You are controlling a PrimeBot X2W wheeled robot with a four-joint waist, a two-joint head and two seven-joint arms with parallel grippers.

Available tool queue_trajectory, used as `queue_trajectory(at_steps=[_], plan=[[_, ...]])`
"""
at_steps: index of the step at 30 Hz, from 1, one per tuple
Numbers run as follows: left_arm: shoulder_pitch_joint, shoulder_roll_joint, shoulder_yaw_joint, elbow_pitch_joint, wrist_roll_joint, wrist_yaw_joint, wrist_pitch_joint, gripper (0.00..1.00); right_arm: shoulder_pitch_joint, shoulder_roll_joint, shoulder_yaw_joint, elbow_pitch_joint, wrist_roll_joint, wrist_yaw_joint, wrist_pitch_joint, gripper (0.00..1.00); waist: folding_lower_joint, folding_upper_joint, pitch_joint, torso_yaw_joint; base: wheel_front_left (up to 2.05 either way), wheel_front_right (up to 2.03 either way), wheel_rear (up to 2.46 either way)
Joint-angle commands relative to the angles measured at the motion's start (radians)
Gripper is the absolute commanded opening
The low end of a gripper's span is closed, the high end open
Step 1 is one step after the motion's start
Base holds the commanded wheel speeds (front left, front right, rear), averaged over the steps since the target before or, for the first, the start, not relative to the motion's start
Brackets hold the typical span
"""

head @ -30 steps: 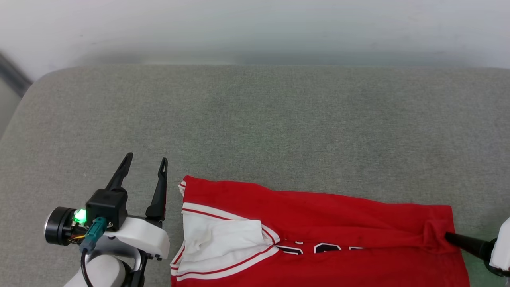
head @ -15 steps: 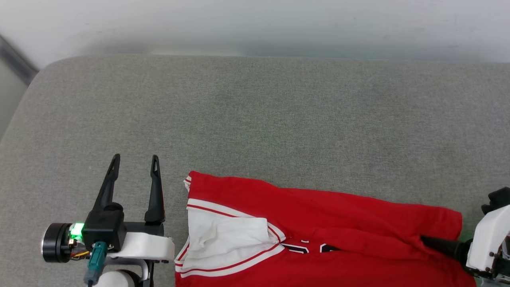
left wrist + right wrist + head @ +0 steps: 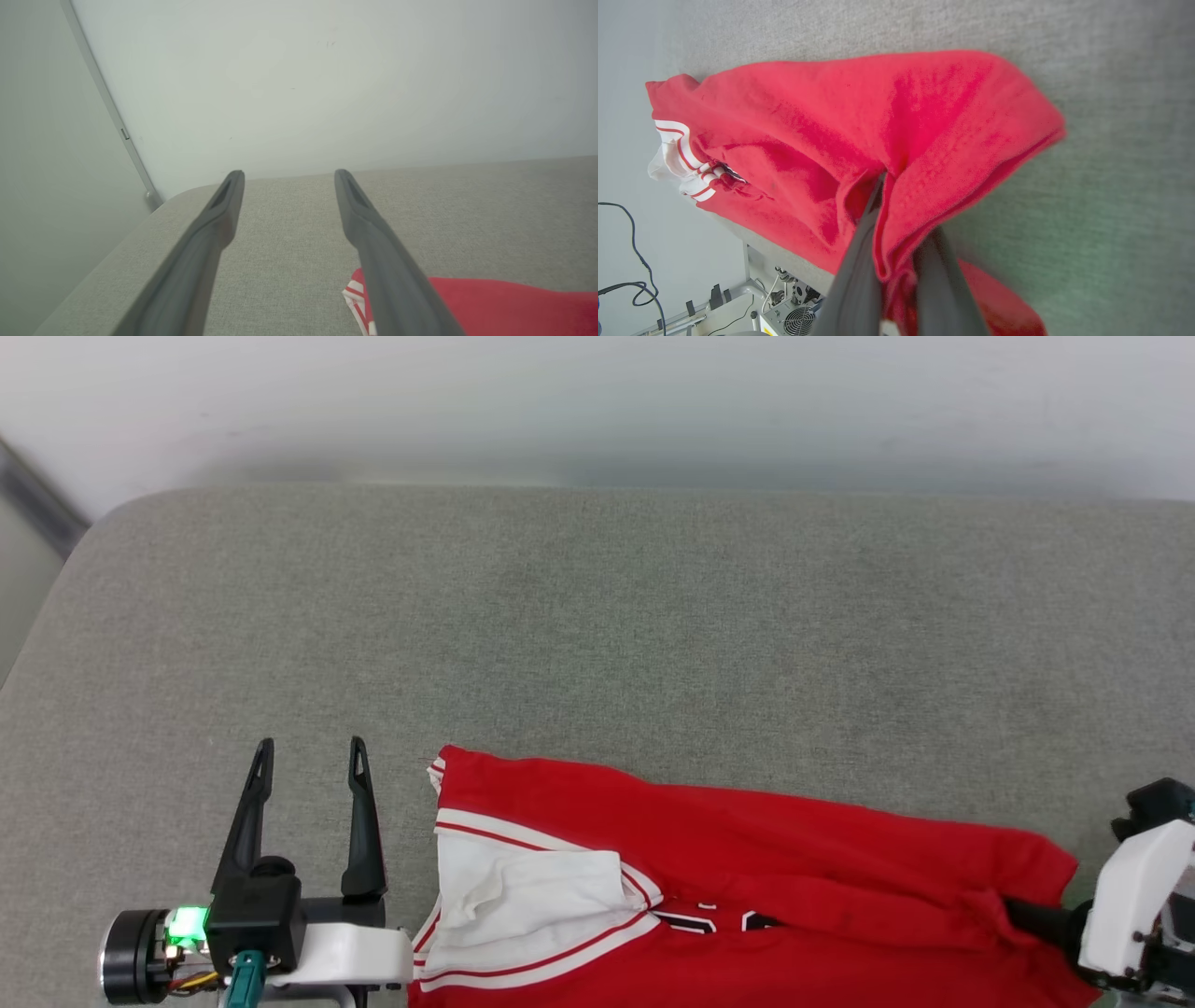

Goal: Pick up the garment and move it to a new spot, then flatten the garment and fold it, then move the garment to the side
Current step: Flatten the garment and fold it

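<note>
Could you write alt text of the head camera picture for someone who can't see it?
A red and white garment lies on a grey padded surface, at the picture's bottom edge. The right gripper pinches its right end; the left gripper stands open beside its left end.

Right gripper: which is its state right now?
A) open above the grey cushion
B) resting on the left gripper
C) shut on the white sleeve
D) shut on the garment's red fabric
D: in the right wrist view, red cloth of the garment is pinched between the jaws of the right gripper.
</note>
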Motion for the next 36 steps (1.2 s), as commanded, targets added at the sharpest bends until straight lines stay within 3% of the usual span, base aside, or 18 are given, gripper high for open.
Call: queue_trajectory(at_steps=[1, 8, 9, 15, 26, 30, 36], plan=[[0.014, -0.006, 0.01, 0.002, 0.008, -0.005, -0.002, 1.0, 0.007, -0.016, -0.008, -0.004, 0.003, 0.0, -0.007, 0.0, -0.0001, 0.0, -0.009, -0.005, 0.0, 0.0, 0.0], [0.051, -0.024, 0.036, 0.014, 0.037, -0.028, -0.003, 1.0, 0.03, -0.112, -0.052, 0.023, -0.034, 0.0, -0.021, 0.0, -0.0001, 0.0, -0.046, -0.018, 0.0, 0.0, 0.0], [0.068, -0.028, 0.042, 0.02, 0.045, -0.033, -0.003, 1.0, 0.044, -0.154, -0.071, 0.044, -0.052, 0.0, -0.015, 0.0, -0.0001, 0.0, -0.06, -0.024, 0.0, 0.0, 0.0], [0.097, -0.03, 0.044, 0.026, 0.054, -0.044, -0.003, 1.0, 0.064, -0.181, -0.082, -0.006, -0.071, 0.0, 0.03, 0.0, -0.0001, 0.0, -0.083, -0.04, 0.0, 0.0, 0.0], [0.108, -0.037, 0.039, 0.037, 0.059, -0.058, -0.003, 1.0, 0.023, -0.034, -0.013, -0.358, -0.109, 0.0, 0.153, 0.0, -0.0001, 0.0, -0.094, -0.049, 0.0, 0.0, 0.0], [0.093, -0.042, 0.037, 0.039, 0.06, -0.063, -0.002, 1.0, -0.043, 0.044, 0.041, -0.396, -0.173, 0.0, 0.199, 0.0, -0.0001, 0.0, -0.084, -0.045, 0.0, 0.0, 0.0], [0.066, -0.047, 0.033, 0.039, 0.061, -0.07, -0.002, 1.0, -0.17, 0.16, 0.151, -0.344, -0.276, 0.0, 0.219, 0.0, -0.0001, 0.0, -0.054, -0.03, 0.0, 0.0, 0.0]])
